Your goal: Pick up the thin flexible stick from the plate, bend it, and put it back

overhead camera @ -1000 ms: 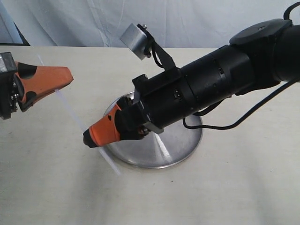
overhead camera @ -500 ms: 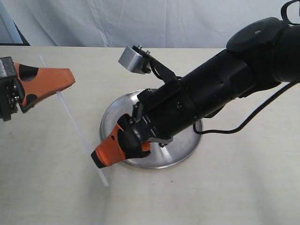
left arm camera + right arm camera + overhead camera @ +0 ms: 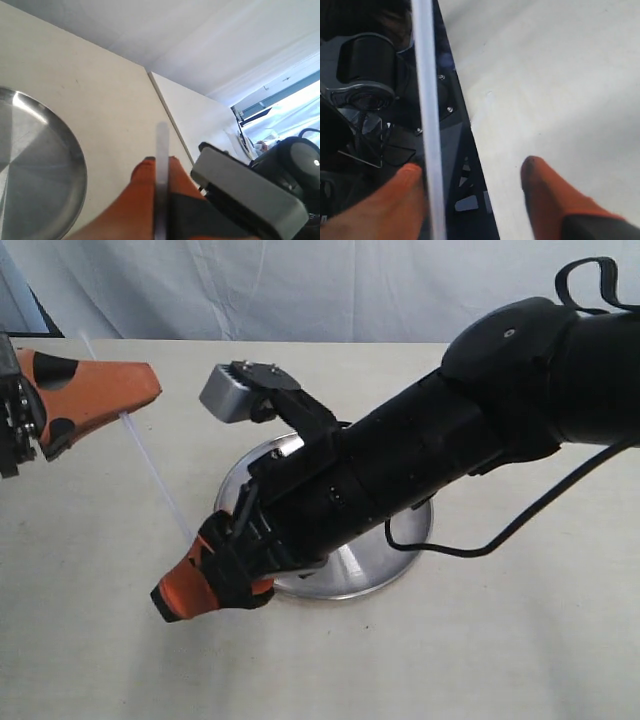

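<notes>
At the upper left, my left gripper is shut on the thin flexible stick, a whitish translucent rod slanting down from the fingers toward the right gripper. In the left wrist view the stick is pinched between the orange fingers of the left gripper. My right gripper hangs well above the table, front-left of the plate. It stands open, and the stick lies along one finger with a wide gap to the other. The right arm hides most of the steel plate.
The black right arm stretches across the plate from the right, with a grey camera box above it and a black cable looping below. A white cloth hangs behind the beige table.
My right gripper has opened, releasing the stick, and moved down by the plate's front edge. The left gripper has stayed put, holding the stick.
</notes>
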